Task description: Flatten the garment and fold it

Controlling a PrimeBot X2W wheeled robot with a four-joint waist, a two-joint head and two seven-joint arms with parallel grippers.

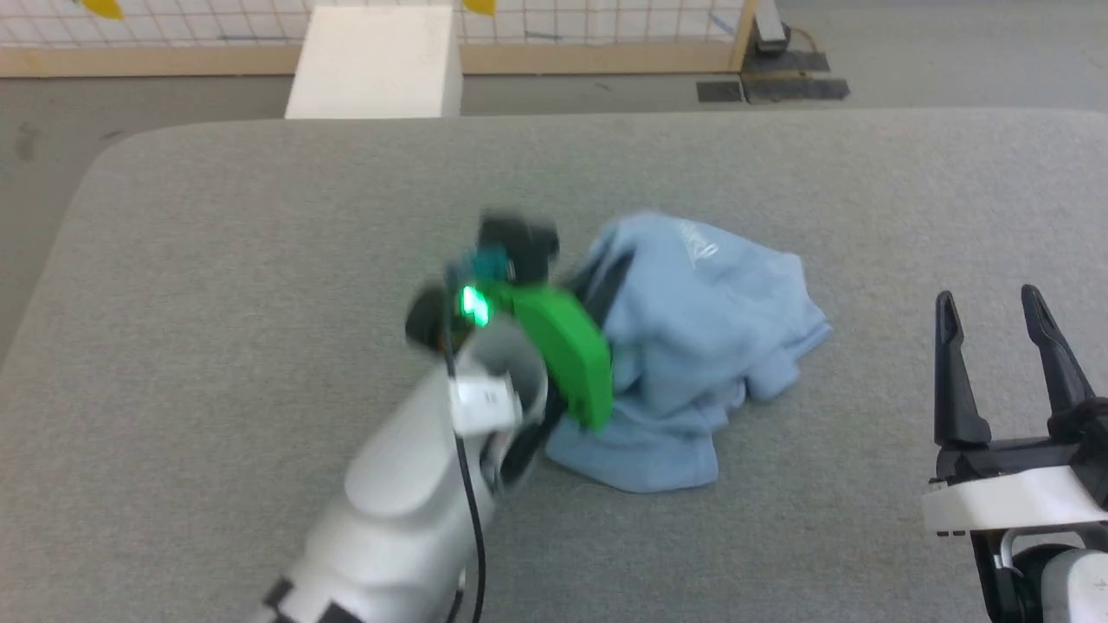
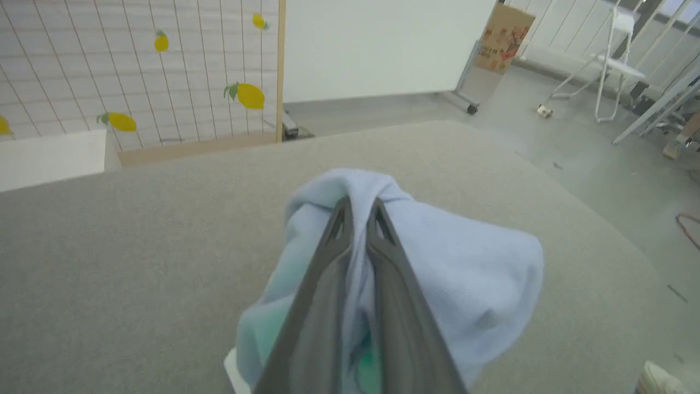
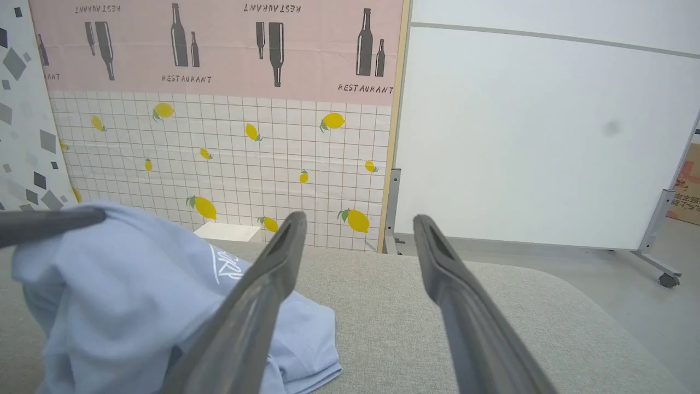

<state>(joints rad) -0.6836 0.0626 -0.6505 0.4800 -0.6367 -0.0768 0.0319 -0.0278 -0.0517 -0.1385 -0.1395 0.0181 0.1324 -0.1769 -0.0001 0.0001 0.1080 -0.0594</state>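
Flattening barely begun, blue shirt bunched.
Head view: it lies heaped on the tabletop, my right claw released, well apart. Left wrist: my left claw clenched on a fold. Right wrist: next, I judge, grab a free edge.

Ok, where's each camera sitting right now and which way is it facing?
Head view: on the head, looking forward and down at the grey table; shows the left forearm reaching to the garment and the open right end effector.
Left wrist view: on the left wrist, looking along the left end effector, shut on a bunch of the garment, toward the lemon-tiled panel.
Right wrist view: on the right wrist, looking across the table at the same panel; its own two fingers stand apart.
Shared: all three show the garment.
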